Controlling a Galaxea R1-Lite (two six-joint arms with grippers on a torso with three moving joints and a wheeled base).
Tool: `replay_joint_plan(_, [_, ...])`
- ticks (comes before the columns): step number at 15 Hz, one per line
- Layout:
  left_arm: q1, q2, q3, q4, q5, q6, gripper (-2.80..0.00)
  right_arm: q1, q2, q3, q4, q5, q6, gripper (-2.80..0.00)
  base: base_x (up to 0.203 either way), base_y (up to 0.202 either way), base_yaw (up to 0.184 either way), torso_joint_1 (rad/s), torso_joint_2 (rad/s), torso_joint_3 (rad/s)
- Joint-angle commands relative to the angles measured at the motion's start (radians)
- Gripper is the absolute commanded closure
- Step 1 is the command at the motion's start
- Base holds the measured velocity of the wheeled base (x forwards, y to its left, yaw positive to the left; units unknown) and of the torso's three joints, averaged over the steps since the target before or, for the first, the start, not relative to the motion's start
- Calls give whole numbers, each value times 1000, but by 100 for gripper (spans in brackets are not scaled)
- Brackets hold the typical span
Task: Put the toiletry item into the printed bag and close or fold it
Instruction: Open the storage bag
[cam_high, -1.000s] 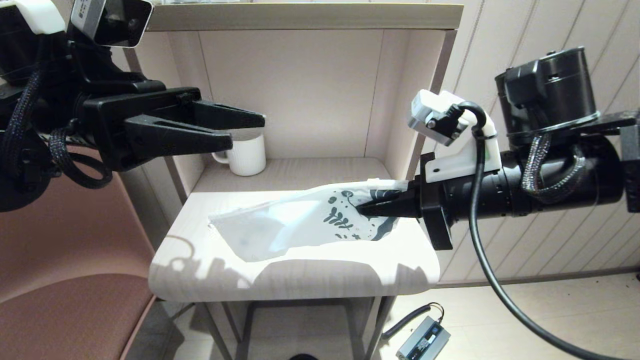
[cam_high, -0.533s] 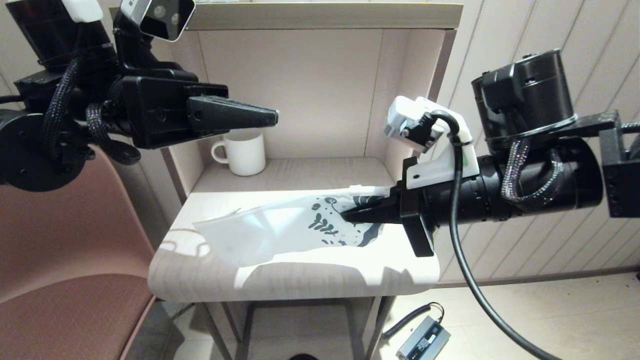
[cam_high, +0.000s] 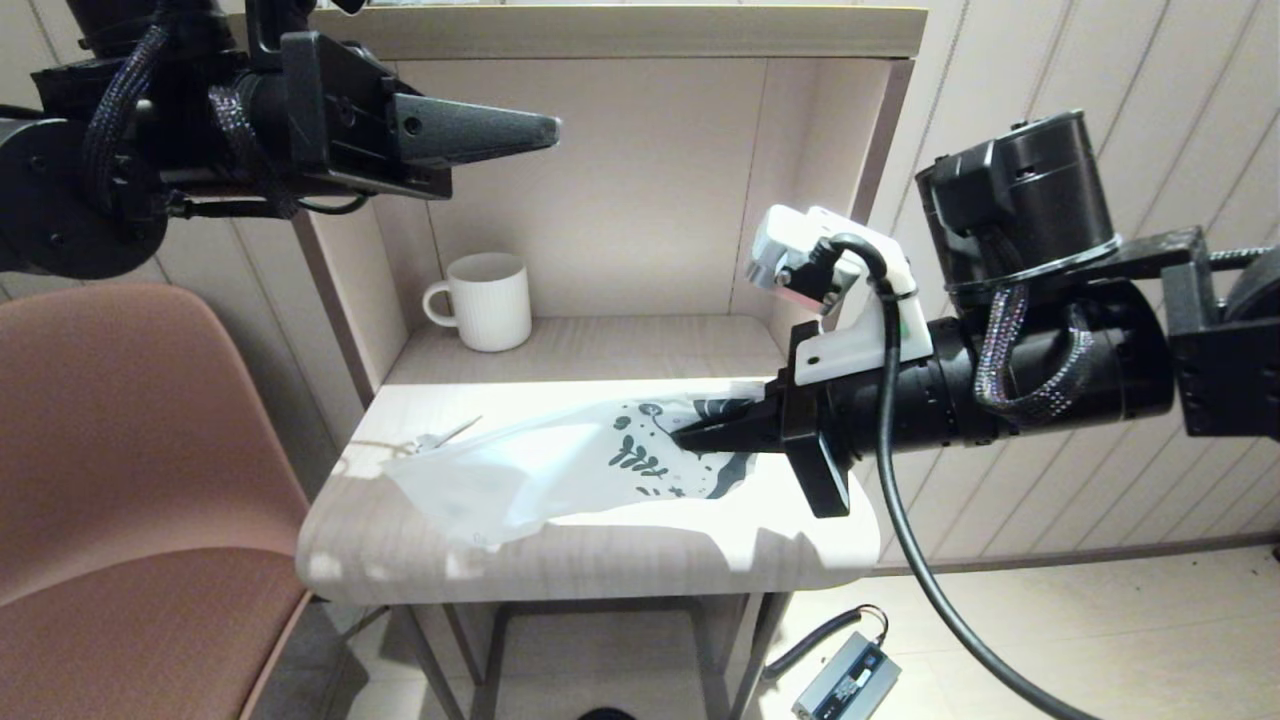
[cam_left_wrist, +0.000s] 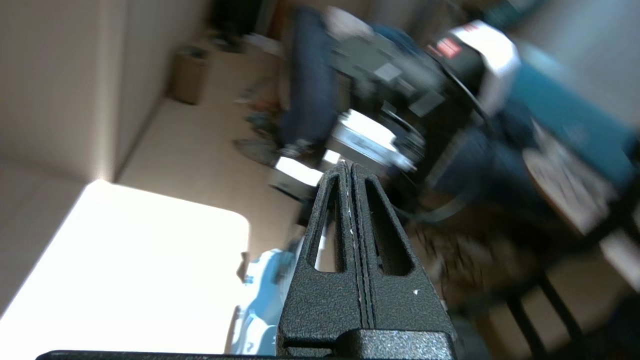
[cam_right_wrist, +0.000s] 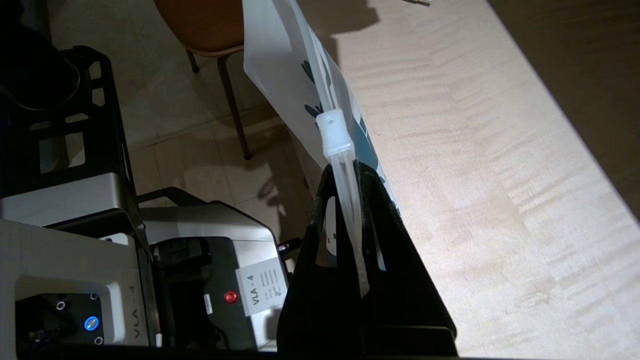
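Observation:
The printed bag (cam_high: 540, 470) lies along the small table (cam_high: 600, 560), its blue leaf prints at the right end. My right gripper (cam_high: 685, 437) is shut on that printed end; in the right wrist view the gripper (cam_right_wrist: 347, 162) pinches the zip-strip edge just behind the white slider (cam_right_wrist: 334, 132), and the bag (cam_right_wrist: 280, 65) hangs on edge. A thin pale sliver (cam_high: 440, 437) lies on the table by the bag's plain end; I cannot tell whether it is the toiletry item. My left gripper (cam_high: 550, 128) hangs high above the table, shut and empty, its fingers (cam_left_wrist: 320, 280) pressed together.
A white ribbed mug (cam_high: 488, 300) stands at the back of the shelf alcove. A shelf board (cam_high: 620, 30) spans the top. A brown chair (cam_high: 130, 500) is left of the table. A small device with a cable (cam_high: 845, 680) lies on the floor.
My left arm has risen and rolled, and its fingers have gone from apart to shut. My right gripper has slid leftward, dragging the bag toward the table's left edge.

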Motion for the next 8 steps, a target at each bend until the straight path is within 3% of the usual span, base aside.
replay_joint_plan(1, [13, -14, -37, 140, 143, 4, 0, 1, 0, 0, 0, 3, -2, 0, 0, 0, 0, 0, 0, 0])
replay_joint_plan(3, [11, -39, -34, 227, 220, 69, 0, 2, 3, 0, -2, 3, -2, 0, 0, 0, 0, 0, 0, 0])
replay_joint_plan(4, [10, -47, -33, 279, 249, 135, 0, 2, 3, 0, -3, 3, -2, 0, 0, 0, 0, 0, 0, 0])
replay_joint_plan(8, [-23, -83, -56, 528, 378, 474, 0, 2, 3, 0, -3, 3, -2, 0, 0, 0, 0, 0, 0, 0])
